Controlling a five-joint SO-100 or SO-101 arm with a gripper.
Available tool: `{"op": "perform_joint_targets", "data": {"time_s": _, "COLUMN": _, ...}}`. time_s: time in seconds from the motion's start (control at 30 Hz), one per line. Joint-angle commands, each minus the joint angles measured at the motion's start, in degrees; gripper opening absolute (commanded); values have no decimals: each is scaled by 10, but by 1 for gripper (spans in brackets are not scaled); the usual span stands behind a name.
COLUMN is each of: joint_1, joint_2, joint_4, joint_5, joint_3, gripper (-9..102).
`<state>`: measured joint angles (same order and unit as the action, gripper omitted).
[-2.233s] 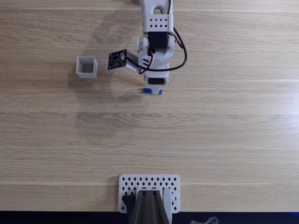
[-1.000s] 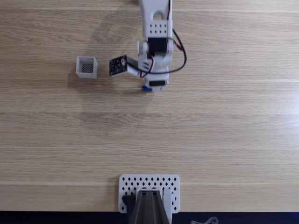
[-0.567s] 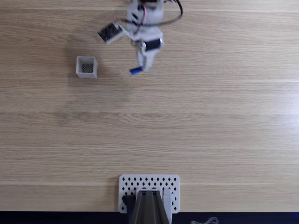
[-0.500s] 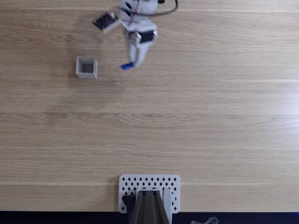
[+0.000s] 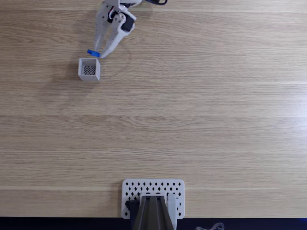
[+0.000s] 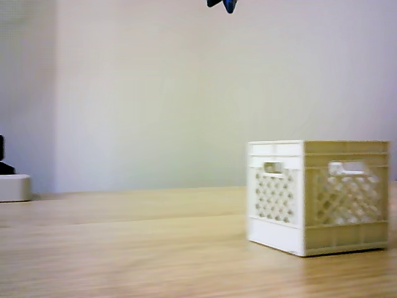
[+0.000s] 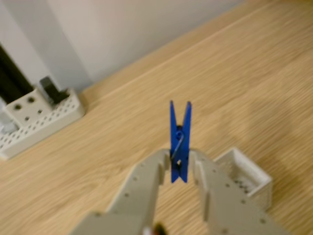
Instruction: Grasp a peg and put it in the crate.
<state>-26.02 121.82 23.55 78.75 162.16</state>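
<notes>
My gripper [image 5: 97, 53] is shut on the blue peg [image 5: 93, 53], held just above the top edge of the white crate [image 5: 89, 69] in the fixed view. In the wrist view the peg [image 7: 180, 139] stands clamped between my two grey fingers [image 7: 142, 183], its forked end pointing away, with the crate [image 7: 244, 176] low at the right beside the right finger. The other view has the crate [image 6: 317, 194] standing on the wooden table at the right and the peg's tip [image 6: 224, 4] hanging high above, left of the crate.
A white perforated plate [image 5: 153, 191] with a dark mount sits at the table's front edge; the wrist view shows the plate [image 7: 39, 122] at far left. Bare wooden tabletop [image 5: 201, 110] spreads around the crate. A pale wall [image 6: 186, 93] stands behind.
The arm lifted the peg off the table near the middle, swung left and back with it, and now holds it beside the crate's top edge.
</notes>
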Motion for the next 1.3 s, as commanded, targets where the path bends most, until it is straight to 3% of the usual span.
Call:
{"op": "perform_joint_targets", "data": {"time_s": 0.0, "joint_1": -21, "joint_2": -61, "joint_4": 124, "joint_5": 6, "joint_3": -9, "gripper": -1}}
{"op": "perform_joint_targets", "data": {"time_s": 0.17, "joint_1": -38, "joint_2": -145, "joint_4": 179, "joint_5": 8, "joint_3": -13, "gripper": 0}}
{"op": "perform_joint_targets", "data": {"time_s": 1.03, "joint_1": -76, "joint_2": -345, "joint_4": 178, "joint_5": 4, "joint_3": -174, "gripper": 0}}
{"op": "perform_joint_targets", "data": {"time_s": 1.13, "joint_1": -73, "joint_2": -345, "joint_4": 178, "joint_5": -2, "joint_3": -174, "gripper": 5}}
{"op": "perform_joint_targets", "data": {"time_s": 1.27, "joint_1": -75, "joint_2": -345, "joint_4": 178, "joint_5": -2, "joint_3": -174, "gripper": 21}}
